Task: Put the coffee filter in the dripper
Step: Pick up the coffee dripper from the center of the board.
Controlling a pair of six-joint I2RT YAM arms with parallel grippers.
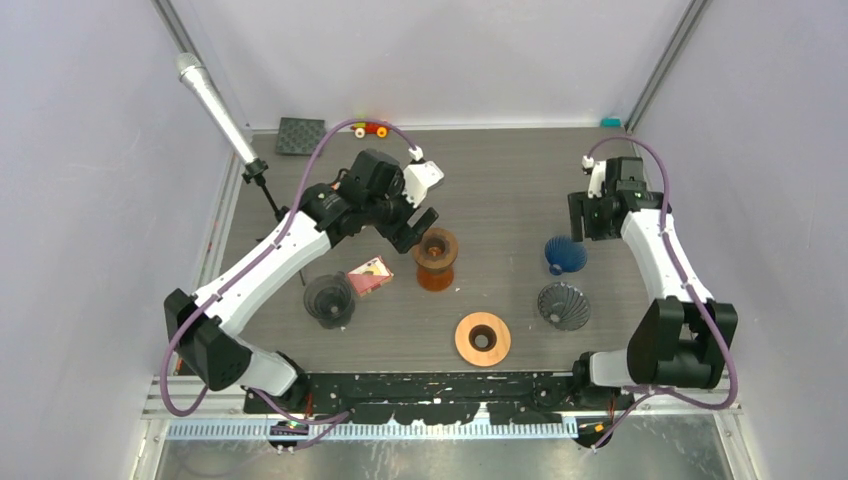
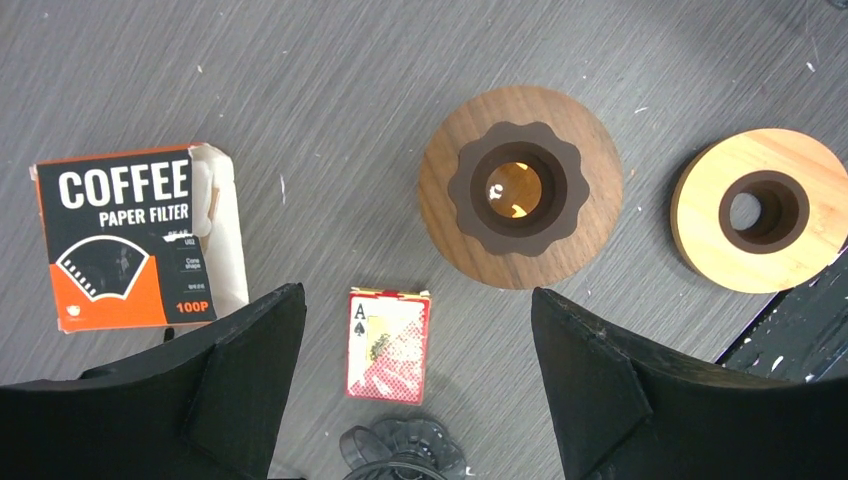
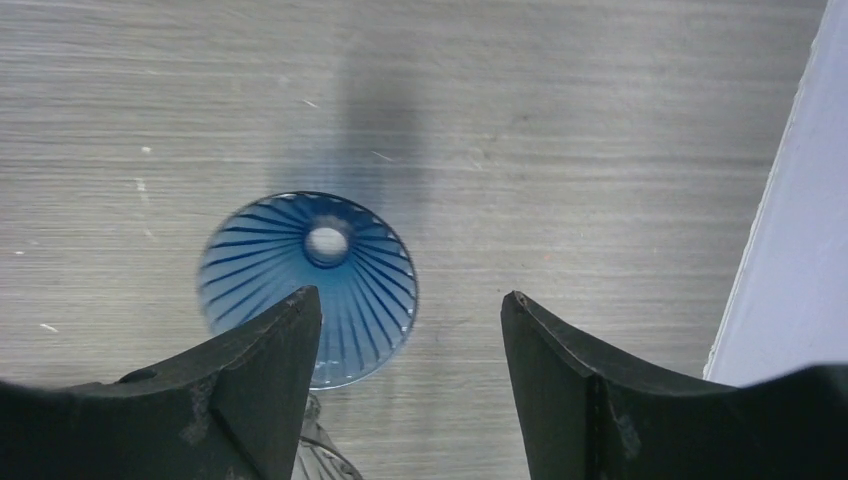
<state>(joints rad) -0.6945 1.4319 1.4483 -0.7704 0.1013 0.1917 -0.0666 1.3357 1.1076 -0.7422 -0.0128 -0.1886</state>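
Expecting almost no weight and no stiffness from a coffee filter: thin paper, likely creasing, tearing or dragging its neighbours along under a hard pinch, so favouring a light nip on one loose rim edge rather than on the seam or the tip. Looking for that edge at the coffee filter box [image 2: 125,235], lying flat well off to the left of the left claw [image 2: 415,292], out beyond its left finger. Showing an orange and black face with white lettering and a drawn cone filter, and standing open at the cream flap on the side facing the claw, though not letting the papers themselves be told apart from the flap. Judging the box to be light card, apt to skid or lift with the paper, so probably needing steadying. Finding the left claw released above the table [image 2: 300,80], fingers spread wide and gripping nothing. Facing the walnut dripper [image 2: 520,190] just ahead of the claw, nearer the right finger than the left: a round dark-wood collar around a scalloped brown insert, amber showing through the hole, sitting mouth up and seemingly ready for a cone. Noting a playing-card pack [image 2: 388,345] directly between the fingers and a pale wooden ring [image 2: 755,210] out past the right finger. Finding the right claw [image 3: 410,296] likewise released and empty, hanging over a blue ribbed dripper [image 3: 300,265] by its left finger.
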